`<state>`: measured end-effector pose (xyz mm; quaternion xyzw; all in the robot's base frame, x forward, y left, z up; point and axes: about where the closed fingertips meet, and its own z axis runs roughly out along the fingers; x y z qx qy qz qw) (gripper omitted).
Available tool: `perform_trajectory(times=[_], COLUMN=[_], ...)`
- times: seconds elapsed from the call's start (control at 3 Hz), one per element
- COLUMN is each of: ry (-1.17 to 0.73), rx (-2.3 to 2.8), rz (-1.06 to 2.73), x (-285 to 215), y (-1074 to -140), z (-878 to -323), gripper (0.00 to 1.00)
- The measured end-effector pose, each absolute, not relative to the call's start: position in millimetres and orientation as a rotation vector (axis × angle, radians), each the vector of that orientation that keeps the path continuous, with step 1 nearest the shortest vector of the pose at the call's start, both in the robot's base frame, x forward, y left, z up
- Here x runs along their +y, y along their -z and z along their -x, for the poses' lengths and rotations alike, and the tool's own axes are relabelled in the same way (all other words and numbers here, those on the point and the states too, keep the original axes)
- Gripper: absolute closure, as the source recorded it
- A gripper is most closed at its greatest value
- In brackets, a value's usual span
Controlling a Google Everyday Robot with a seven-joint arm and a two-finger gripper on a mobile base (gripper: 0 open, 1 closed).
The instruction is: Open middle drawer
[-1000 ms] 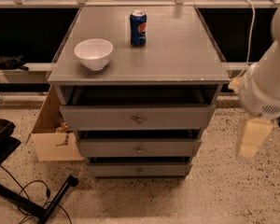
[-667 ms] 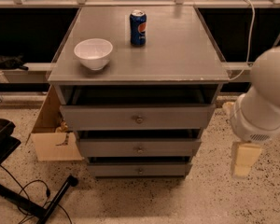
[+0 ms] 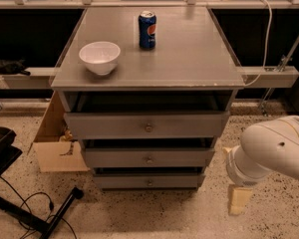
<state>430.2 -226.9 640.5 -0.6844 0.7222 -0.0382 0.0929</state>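
A grey cabinet (image 3: 149,59) holds three stacked drawers. The middle drawer (image 3: 119,158) is a wide grey flat front with a small round metal knob (image 3: 149,160) at its centre. It sits between the taller top drawer (image 3: 104,126) and the slim bottom drawer (image 3: 119,182). My white arm (image 3: 269,151) hangs low at the right, beside the cabinet. My gripper (image 3: 239,199) points down near the floor, to the right of and below the middle drawer, apart from it.
A white bowl (image 3: 99,57) and a blue soda can (image 3: 147,30) stand on the cabinet top. A cardboard box (image 3: 55,143) sits at the cabinet's left. A black stand leg and cables (image 3: 45,213) lie on the speckled floor at the lower left.
My arm and gripper have moved down and leftward, towards the cabinet's right side. The drawers have not moved.
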Motion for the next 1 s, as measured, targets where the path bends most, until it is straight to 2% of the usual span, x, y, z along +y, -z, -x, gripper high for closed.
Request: perform_trajectory(times=[0.67,1.0], ry=[0.116,0.108], rx=[2.118,2.094], rz=[2.014,1.995], x=[-215,-197], y=[-619,-572], z=[-438,-458], gripper=[0.0,0.0])
